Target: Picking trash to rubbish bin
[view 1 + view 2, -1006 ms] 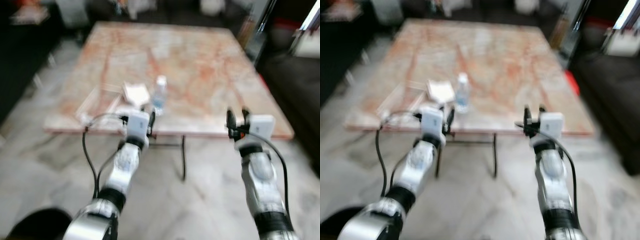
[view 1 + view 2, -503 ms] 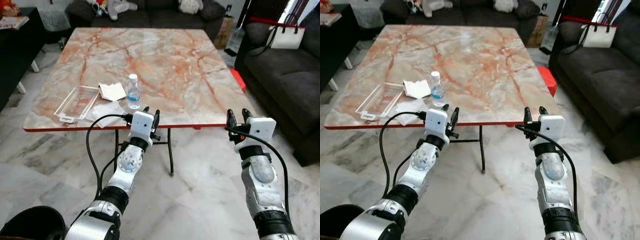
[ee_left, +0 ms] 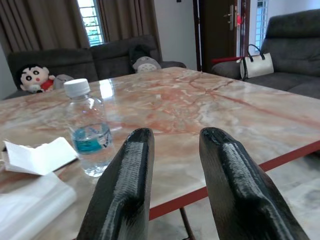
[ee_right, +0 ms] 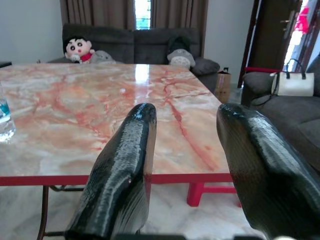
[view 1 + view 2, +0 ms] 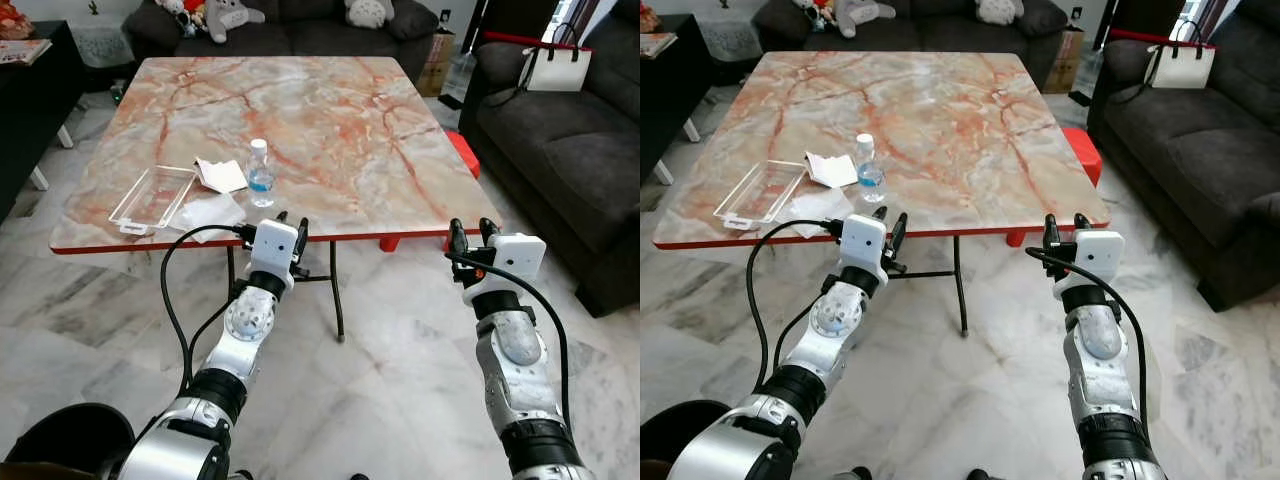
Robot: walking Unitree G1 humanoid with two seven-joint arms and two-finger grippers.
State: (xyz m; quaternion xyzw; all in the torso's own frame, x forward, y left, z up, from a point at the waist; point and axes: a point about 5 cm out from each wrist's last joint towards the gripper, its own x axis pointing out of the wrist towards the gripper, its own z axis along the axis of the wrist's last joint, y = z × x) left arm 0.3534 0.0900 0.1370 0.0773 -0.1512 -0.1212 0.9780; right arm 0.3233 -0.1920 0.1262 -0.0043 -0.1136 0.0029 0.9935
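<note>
On the marble table point(image 5: 330, 110) near its front left stand a small clear water bottle point(image 5: 260, 173) with a white cap, a folded white paper point(image 5: 221, 174), a crumpled clear wrapper point(image 5: 210, 212) and a clear plastic tray point(image 5: 152, 197). My left gripper point(image 5: 291, 227) hovers open just before the table's front edge, a little short of the bottle point(image 3: 90, 127). My right gripper point(image 5: 469, 232) is open too, off the table's front right corner, holding nothing.
Dark sofas stand behind the table point(image 5: 290, 25) and to the right point(image 5: 570, 150), with plush toys point(image 5: 210, 12) and a white handbag point(image 5: 558, 68). A red stool point(image 5: 460, 152) sits under the table's right edge. Marble floor point(image 5: 390, 380) lies open below my arms.
The camera has steadied and shifted, so the blur is gone and the table sits a bit farther away. Both grippers hold the same open pose.
</note>
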